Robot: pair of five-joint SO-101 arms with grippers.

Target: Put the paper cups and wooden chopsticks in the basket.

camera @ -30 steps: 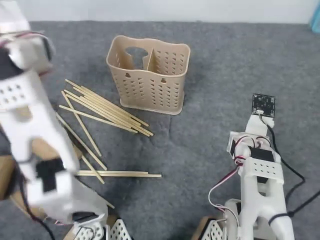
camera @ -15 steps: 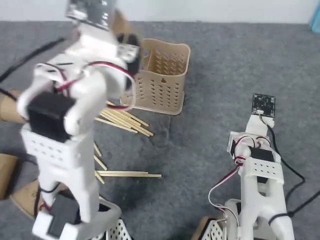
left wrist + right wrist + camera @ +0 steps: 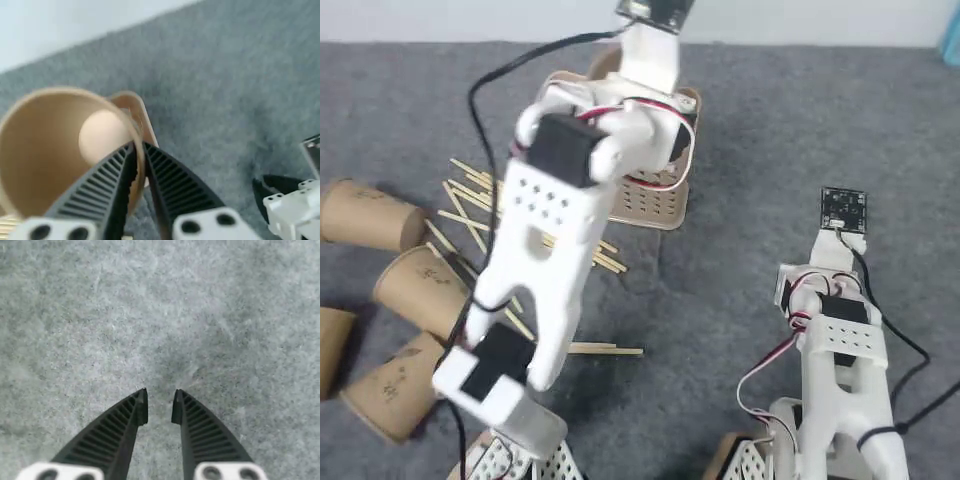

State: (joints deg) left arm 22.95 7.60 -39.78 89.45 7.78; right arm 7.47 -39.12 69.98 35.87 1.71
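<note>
My left gripper (image 3: 138, 146) is shut on the rim of a tan paper cup (image 3: 55, 150), one finger inside and one outside. In the high view the left arm (image 3: 570, 200) stretches over the beige perforated basket (image 3: 660, 205) and hides most of it; a bit of the held cup (image 3: 605, 62) peeks out by the basket's far rim. Several paper cups (image 3: 370, 213) (image 3: 420, 288) (image 3: 388, 388) lie on their sides at the left. Wooden chopsticks (image 3: 470, 195) are scattered beside the basket, and a pair (image 3: 605, 349) lies nearer the front. My right gripper (image 3: 159, 405) hangs slightly open over bare carpet.
Grey carpet (image 3: 770, 120) covers the table. The right arm (image 3: 840, 340) stands folded at the front right, with open carpet between it and the basket. A pale wall edge (image 3: 800, 20) runs along the back.
The left arm has swung from the left side across to above the basket with the cup. The cups lying at the left are now uncovered. The right arm has not moved.
</note>
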